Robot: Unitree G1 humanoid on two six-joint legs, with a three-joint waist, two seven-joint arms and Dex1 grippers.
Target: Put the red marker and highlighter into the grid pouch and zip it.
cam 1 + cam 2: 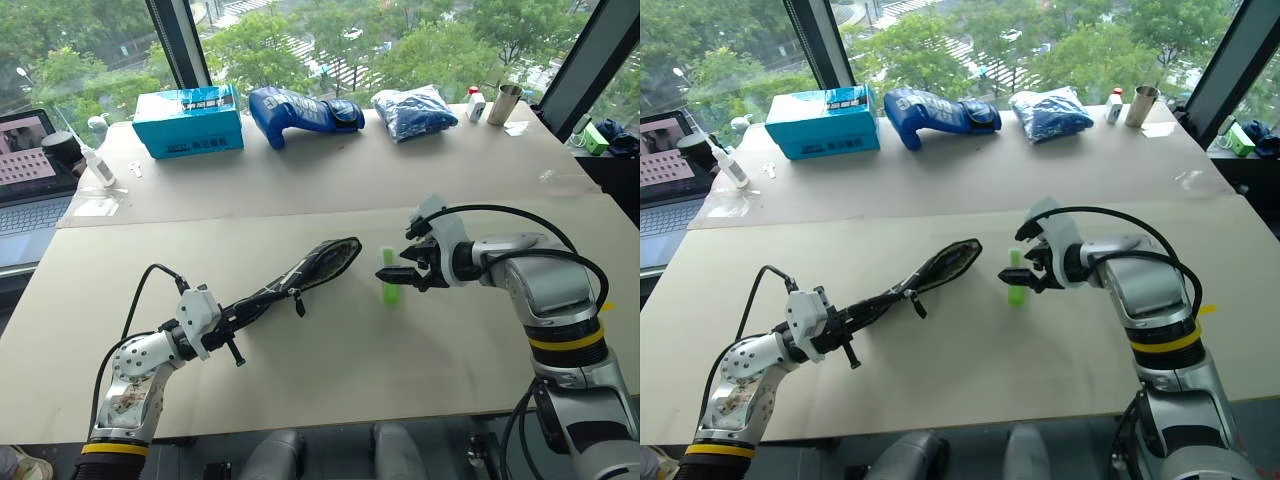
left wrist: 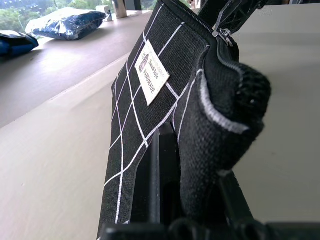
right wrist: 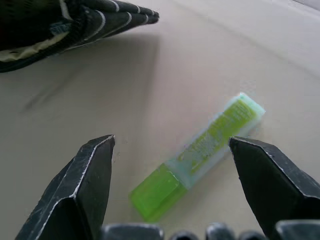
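While its mouth gapes open toward the middle of the table, the grid pouch [image 1: 300, 275] is held off the surface by the left gripper [image 1: 228, 318], whose fingers are clamped tight on the pouch's near end. A small white label [image 2: 152, 71] on its side reads "HANDMADE"; the smaller print above that cannot be read. What lies inside the pouch cannot be told. Just beyond the open mouth, the highlighter [image 1: 388, 276] lies flat on the bare table [image 1: 330, 380], apart from the pouch. The right gripper [image 3: 170, 185] hangs over it with fingers spread wide, one on each side, holding nothing. Along the far edge by the window sit a teal box [image 1: 188, 120], a blue glove [image 1: 300, 112] and a blue bag [image 1: 414, 110]; the table around the highlighter has open room.
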